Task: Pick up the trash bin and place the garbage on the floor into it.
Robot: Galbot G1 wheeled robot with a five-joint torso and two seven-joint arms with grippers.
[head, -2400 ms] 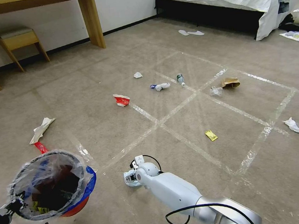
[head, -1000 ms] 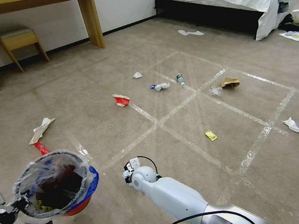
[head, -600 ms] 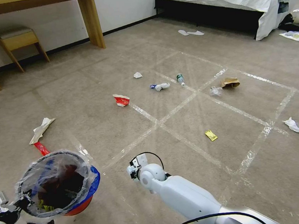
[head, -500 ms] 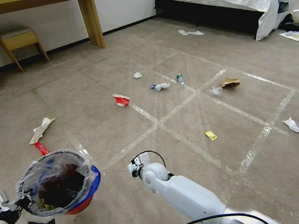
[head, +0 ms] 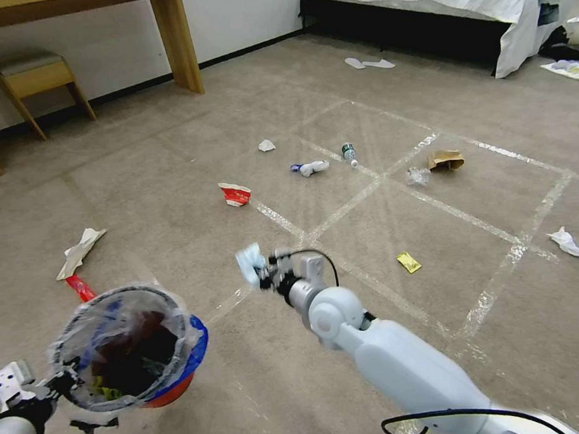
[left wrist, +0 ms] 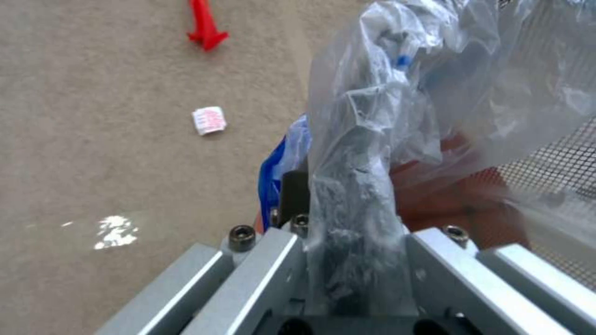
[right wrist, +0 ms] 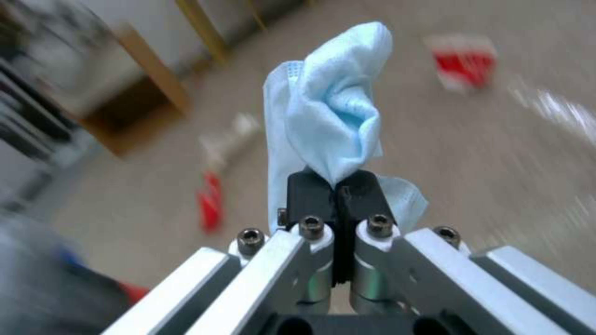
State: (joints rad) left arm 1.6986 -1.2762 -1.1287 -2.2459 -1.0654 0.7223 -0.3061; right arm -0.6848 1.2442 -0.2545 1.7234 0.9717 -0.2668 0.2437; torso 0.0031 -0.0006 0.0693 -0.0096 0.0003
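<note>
A bedroom floor of beige carpet gridded with shiny tape carries scattered litter. The right gripper hangs above it, jaws pinched tight on a crumpled light-blue face mask. The trash bin, red with a blue rim and a clear liner, lies to that gripper's left and lower, nearer the robot, mouth up; the left gripper is clamped on its rim and liner. Judging by this, the mask must travel left and back over the open mouth. A crushed red-white paper cup lies beyond the right gripper
</note>
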